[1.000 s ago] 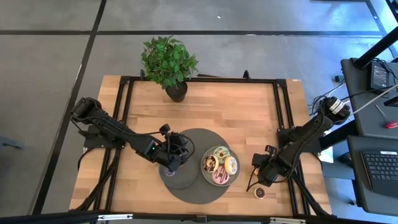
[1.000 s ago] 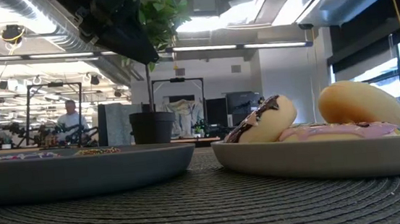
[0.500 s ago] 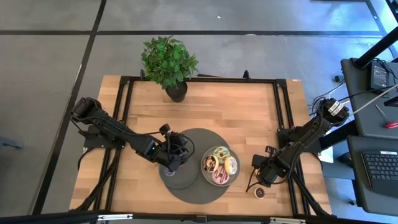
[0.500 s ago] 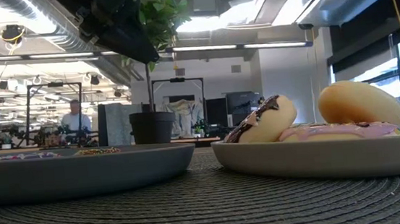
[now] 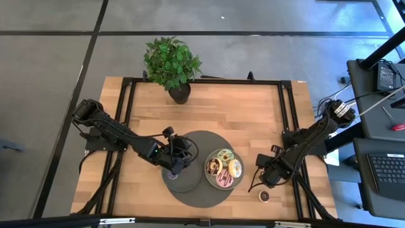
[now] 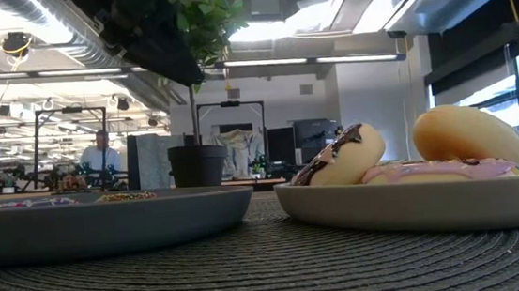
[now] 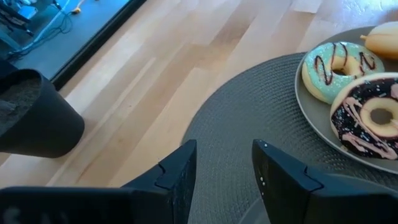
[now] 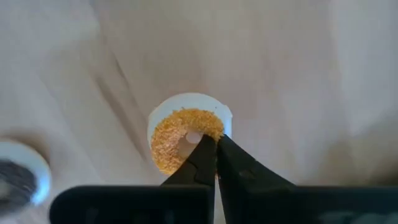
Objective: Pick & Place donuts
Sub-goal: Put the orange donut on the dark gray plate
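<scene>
The high camera looked straight down on the whole wooden table. The low camera sat at mat level, close to two grey plates, facing level into the room. The left wrist camera looked close past its fingers at the round woven mat, shared with the high and low views. The right wrist camera hung very close above an orange mini donut.

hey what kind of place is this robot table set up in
Probably an open office or robotics lab: exposed ceiling ducts, workstations with a person in the background, and a laptop desk beside the wooden table.
</scene>
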You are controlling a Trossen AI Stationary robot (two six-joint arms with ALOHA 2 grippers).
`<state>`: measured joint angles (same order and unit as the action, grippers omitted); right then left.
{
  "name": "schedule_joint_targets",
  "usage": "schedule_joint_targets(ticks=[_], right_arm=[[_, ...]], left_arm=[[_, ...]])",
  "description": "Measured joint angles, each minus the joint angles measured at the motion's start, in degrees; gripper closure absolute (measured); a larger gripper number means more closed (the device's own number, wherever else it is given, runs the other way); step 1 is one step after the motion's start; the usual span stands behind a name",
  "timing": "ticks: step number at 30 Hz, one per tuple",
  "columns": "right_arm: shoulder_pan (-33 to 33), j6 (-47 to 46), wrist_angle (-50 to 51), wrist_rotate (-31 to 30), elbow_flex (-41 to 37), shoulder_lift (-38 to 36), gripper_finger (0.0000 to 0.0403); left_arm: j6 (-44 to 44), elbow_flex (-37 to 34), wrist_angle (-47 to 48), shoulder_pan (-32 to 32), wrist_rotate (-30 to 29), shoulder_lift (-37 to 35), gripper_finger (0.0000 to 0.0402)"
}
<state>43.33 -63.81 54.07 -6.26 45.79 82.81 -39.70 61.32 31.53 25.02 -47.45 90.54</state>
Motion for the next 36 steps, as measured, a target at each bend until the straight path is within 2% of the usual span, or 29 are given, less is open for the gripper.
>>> schedule_joint_targets(ticks=[7,10,12,14,17,24,30,36], right_arm=[[-4.02,2.97,7.99,-8.59,13.29,0.00,0.0399],[-5.85,9.17,7.56,-13.70,18.43,0.08,0.0399],[-7.29,14.10,6.68,-16.36,21.57,1.04,0.0399],[-9.03,20.04,5.27,-17.40,24.54,2.82,0.0399],[-11.88,30.50,1.19,-17.42,29.25,7.10,0.0399],[-17.51,51.08,-5.45,-12.58,43.15,21.44,0.0399],[-20.04,60.99,-6.52,-8.78,54.84,33.23,0.0400],[-20.66,64.21,-8.51,-8.61,61.94,41.42,0.0400]], left_arm=[[-0.11,0.01,0.11,0.58,2.70,0.00,0.0251],[-1.24,0.00,3.03,2.35,-2.36,0.00,0.0249],[-5.46,0.02,6.91,3.78,-6.22,-0.09,0.0249],[-10.02,0.01,10.18,4.90,-6.72,-0.35,0.0250],[-13.75,0.00,12.46,5.98,-3.64,-0.37,0.0253],[-15.26,0.00,12.20,7.50,1.84,-0.36,0.0250],[-17.22,0.01,17.40,7.15,9.67,-0.90,0.0251],[-27.05,0.00,27.16,7.89,10.50,-1.27,0.0252]])
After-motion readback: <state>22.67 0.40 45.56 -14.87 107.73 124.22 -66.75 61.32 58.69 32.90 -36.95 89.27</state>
